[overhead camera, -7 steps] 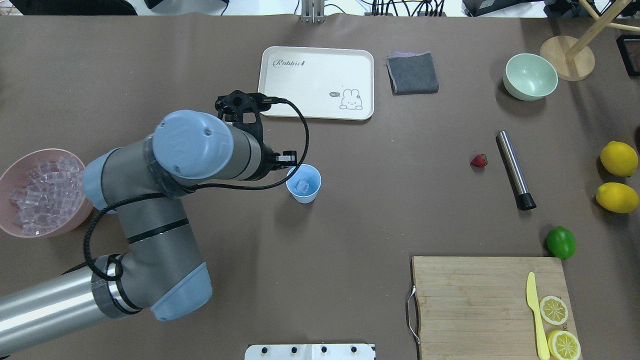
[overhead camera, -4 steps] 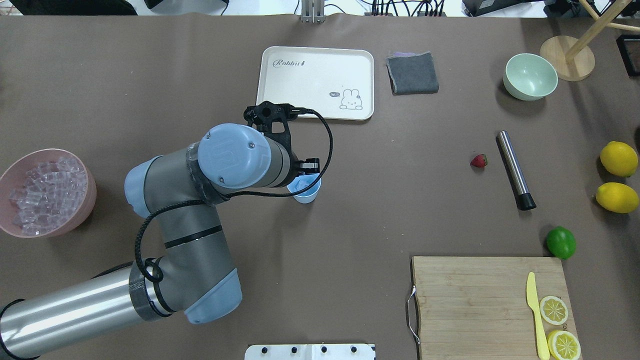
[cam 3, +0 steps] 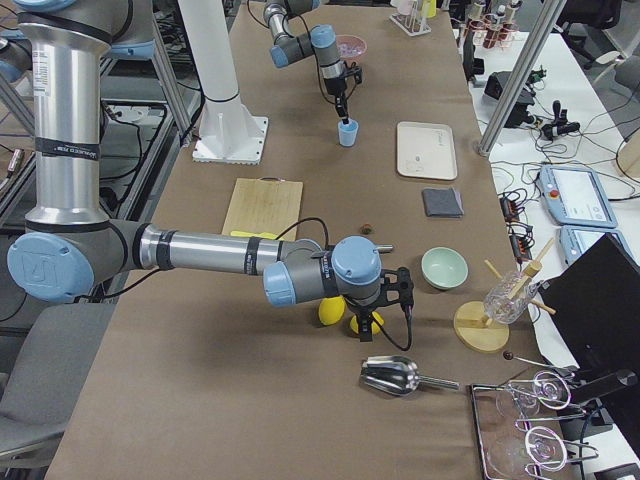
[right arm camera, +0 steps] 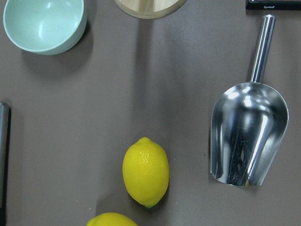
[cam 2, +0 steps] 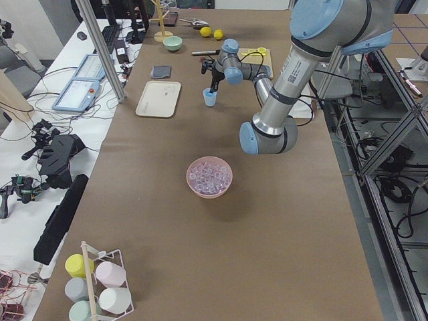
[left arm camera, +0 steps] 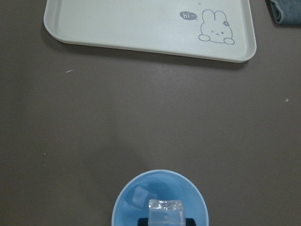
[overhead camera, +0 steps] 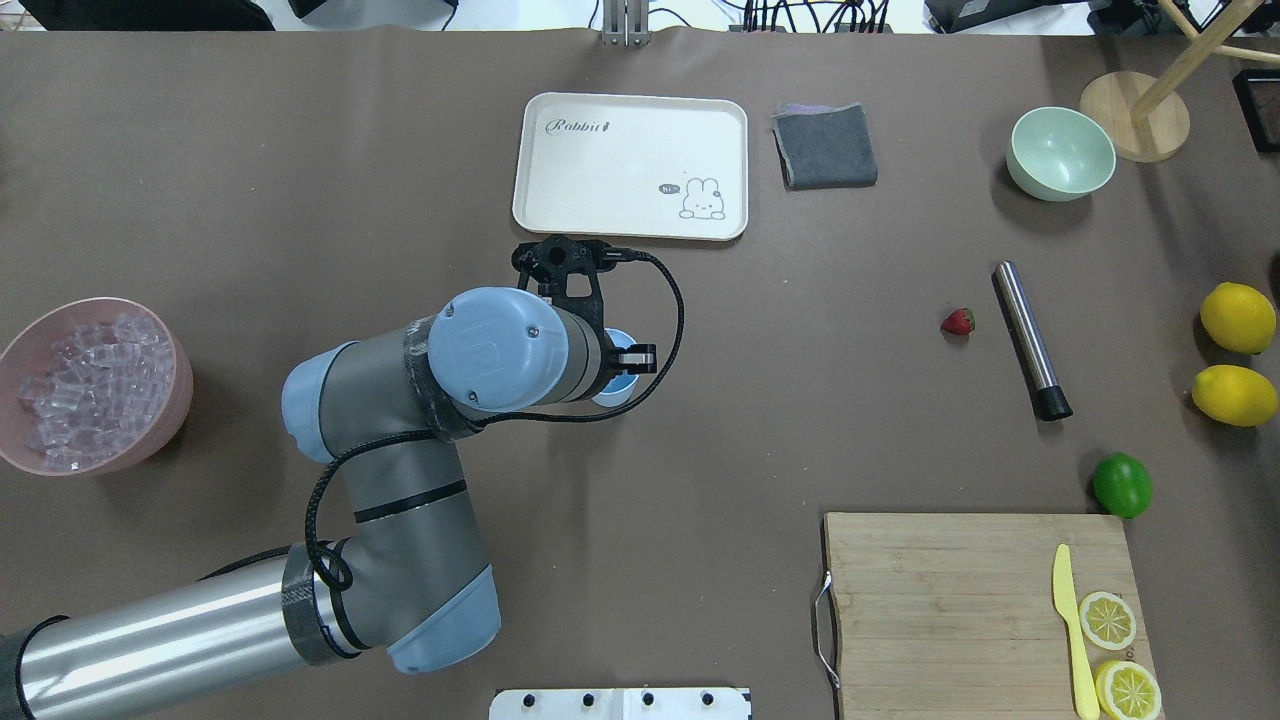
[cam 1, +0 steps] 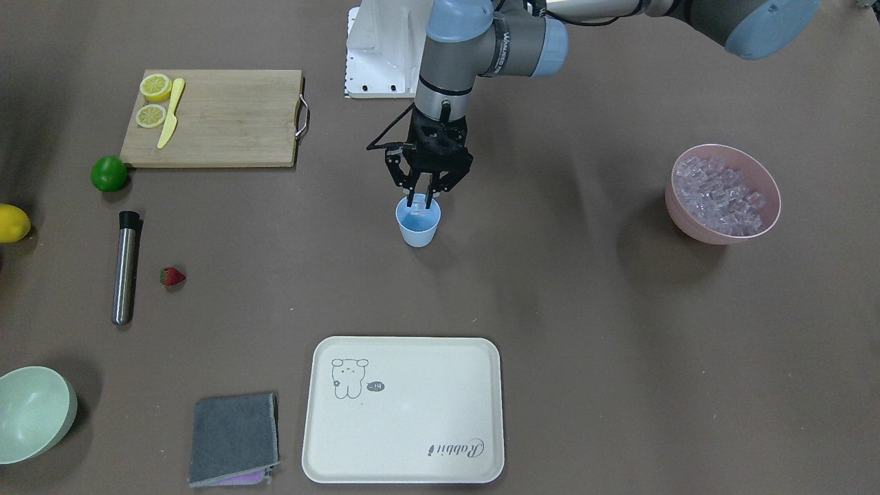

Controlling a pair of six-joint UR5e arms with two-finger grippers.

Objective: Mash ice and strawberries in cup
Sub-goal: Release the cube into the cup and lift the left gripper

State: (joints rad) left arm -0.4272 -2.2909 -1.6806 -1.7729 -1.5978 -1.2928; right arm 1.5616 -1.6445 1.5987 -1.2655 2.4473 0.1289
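Front-facing view: we find the left gripper (cam 1: pixel 421 199) directly above the cup (cam 1: pixel 418 230), evidently to drop its load in; the strawberry (cam 1: pixel 172 276) lies well apart on the table (cam 1: pixel 550 309). Left wrist view: its jaws clamp one ice cube (left arm camera: pixel 165 211) over the cup's mouth, a second cube (left arm camera: pixel 140 195) inside. Exterior right view: the right gripper (cam 3: pixel 370 322) is wide open.

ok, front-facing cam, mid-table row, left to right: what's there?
lemon → metal cylinder → strawberry → cup, left claw holding an ice cube over it → pink bowl. Skipped the lime: it sits above the cylinder, in the upper row.
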